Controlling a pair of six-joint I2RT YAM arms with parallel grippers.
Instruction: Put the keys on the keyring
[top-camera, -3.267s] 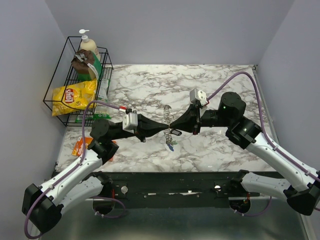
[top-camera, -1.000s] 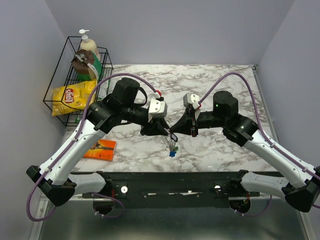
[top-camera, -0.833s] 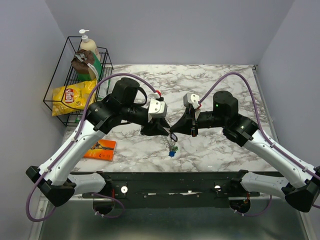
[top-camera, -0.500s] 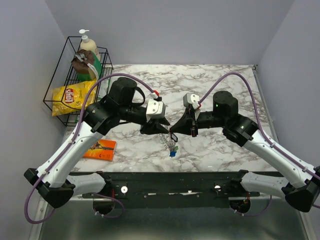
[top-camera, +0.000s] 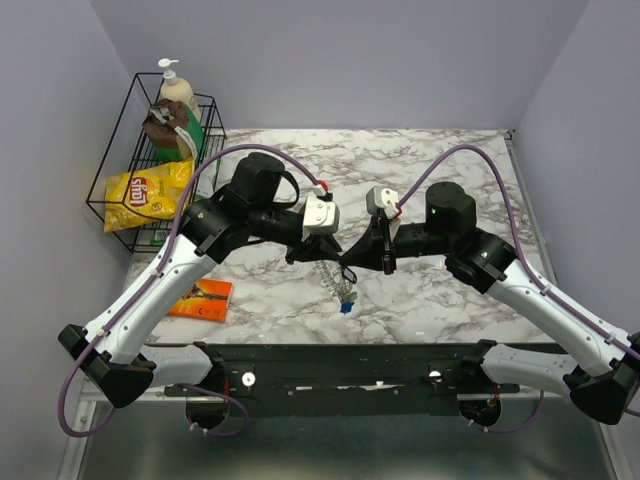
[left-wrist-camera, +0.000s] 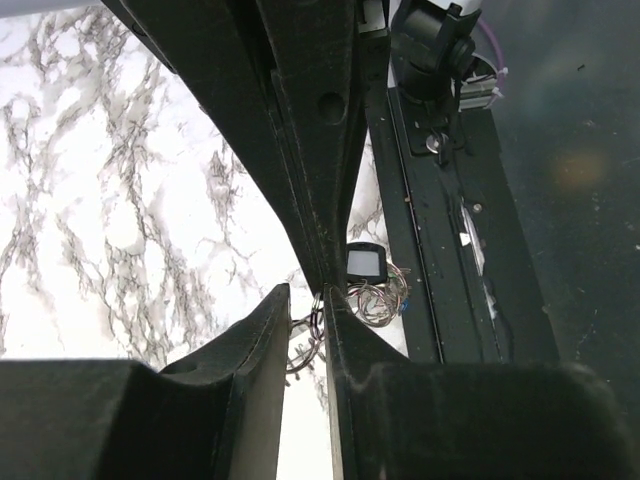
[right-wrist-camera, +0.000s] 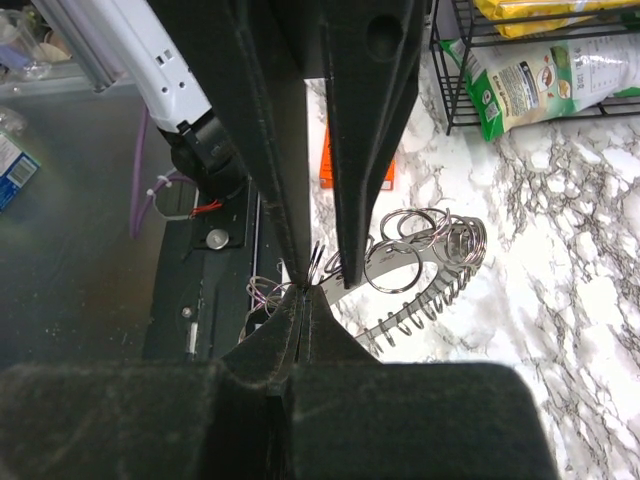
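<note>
Keyring (top-camera: 340, 282) x1 | right tool (top-camera: 346, 262) clenched on it | left tool (top-camera: 328, 258) grip unclear

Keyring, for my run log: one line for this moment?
right gripper: shut on silvery wire keyring | left gripper: jaws narrowly apart at ring, grip unclear

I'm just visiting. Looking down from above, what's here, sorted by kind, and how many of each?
robot arms: 2, left arm and right arm
keyring: 1
wire basket: 1
pump bottle: 1
yellow chip bag: 1
orange packet: 1
Total: 7; whatever else is in the basket is too jumbled to count.
</note>
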